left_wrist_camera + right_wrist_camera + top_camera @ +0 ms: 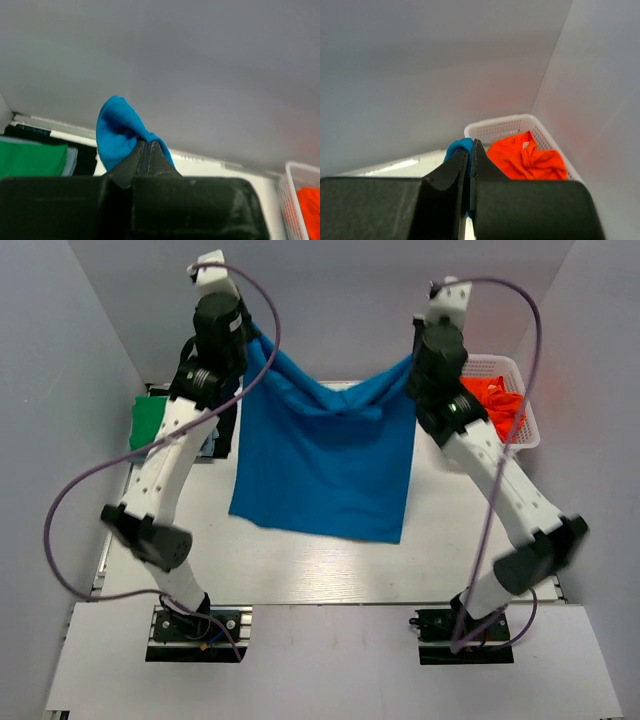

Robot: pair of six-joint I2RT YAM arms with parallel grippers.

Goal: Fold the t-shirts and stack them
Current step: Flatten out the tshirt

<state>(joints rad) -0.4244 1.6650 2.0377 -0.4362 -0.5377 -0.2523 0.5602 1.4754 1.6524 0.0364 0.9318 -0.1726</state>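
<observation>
The left jaws and right jaws are each clamping a corner of the blue t-shirt, which is hanging between them over the desk. A basket holding an orange t-shirt is sitting just beyond the right jaws.

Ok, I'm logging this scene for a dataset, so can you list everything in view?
blue t-shirt: 1, bright blue, hanging between both grippers over the table
green t-shirt: 1, green, far left of table
dark item: 1, black, beside green t-shirt, cannot identify
orange t-shirt: 1, orange, crumpled in basket
basket: 1, white mesh, far right
table: 1, white
cables: 2, purple, one per arm
arms: 2, white and black
left gripper: black, shut on blue t-shirt
right gripper: black, shut on blue t-shirt
</observation>
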